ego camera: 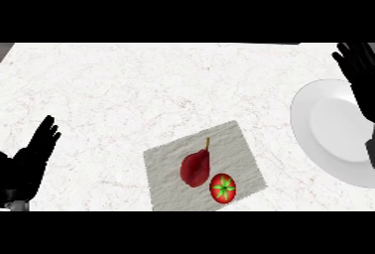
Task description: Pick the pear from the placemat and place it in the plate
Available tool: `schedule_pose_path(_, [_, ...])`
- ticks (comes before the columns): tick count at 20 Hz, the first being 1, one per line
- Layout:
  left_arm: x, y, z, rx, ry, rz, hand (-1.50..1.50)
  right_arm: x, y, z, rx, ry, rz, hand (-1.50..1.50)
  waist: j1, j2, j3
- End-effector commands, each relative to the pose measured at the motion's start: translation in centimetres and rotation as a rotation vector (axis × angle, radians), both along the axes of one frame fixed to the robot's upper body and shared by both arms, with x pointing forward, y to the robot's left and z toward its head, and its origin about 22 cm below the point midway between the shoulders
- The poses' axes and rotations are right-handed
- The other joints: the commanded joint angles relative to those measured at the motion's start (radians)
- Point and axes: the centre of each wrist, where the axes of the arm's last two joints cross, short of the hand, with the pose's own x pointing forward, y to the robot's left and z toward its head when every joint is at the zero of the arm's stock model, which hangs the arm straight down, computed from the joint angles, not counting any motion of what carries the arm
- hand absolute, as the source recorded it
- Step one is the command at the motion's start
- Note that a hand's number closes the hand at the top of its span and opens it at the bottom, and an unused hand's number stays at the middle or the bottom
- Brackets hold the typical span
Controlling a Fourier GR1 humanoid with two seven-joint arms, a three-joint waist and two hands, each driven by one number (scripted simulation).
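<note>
Near the front edge of the white marbled worktop [132, 94], a dark red pear [195, 168] lies on its side on a grey placemat [168, 158], its long axis running near-to-far with a slight lean to the right. The thin brown stem points toward the far edge and the broad end toward the front. A red tomato [223, 188] with a green star-shaped top sits on the same mat, touching or just beside the pear's broad end, toward the mat's front right corner. The mat itself lies skewed to the worktop's edges. A white plate [322, 124] sits at the right edge, well apart from the mat, with bare worktop between them. The right hand [362, 79] hangs over the plate's far right side, fingers straight and spread, grasping nothing. The left hand [33, 154] rests at the front left corner, fingers straight and pointing up, likewise released. The whole far left stretch of worktop lies bare. No writing or labels can be read anywhere.
</note>
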Motion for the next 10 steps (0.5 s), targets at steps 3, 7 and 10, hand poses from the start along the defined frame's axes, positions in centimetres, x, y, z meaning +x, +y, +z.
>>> schedule_pose_path(3, [3.2,-2.7,0.5,-0.015,-0.057,-0.050,0.00,-0.6,7.4,-2.0,0.070,-0.010,0.077,1.50,-0.016,-0.010,0.035])
schedule_pose_path(7, [3.5,-2.0,1.3,0.007,-0.061,-0.081,0.00,-1.7,3.7,-0.9,-0.553,-0.055,0.084,1.50,-0.032,-0.018,-0.003])
schedule_pose_path(10, [3.7,-2.7,0.4,-0.028,-0.058,-0.067,0.00,-4.7,7.9,-7.7,-0.042,-0.120,-0.264,-1.50,-0.075,-0.014,0.038])
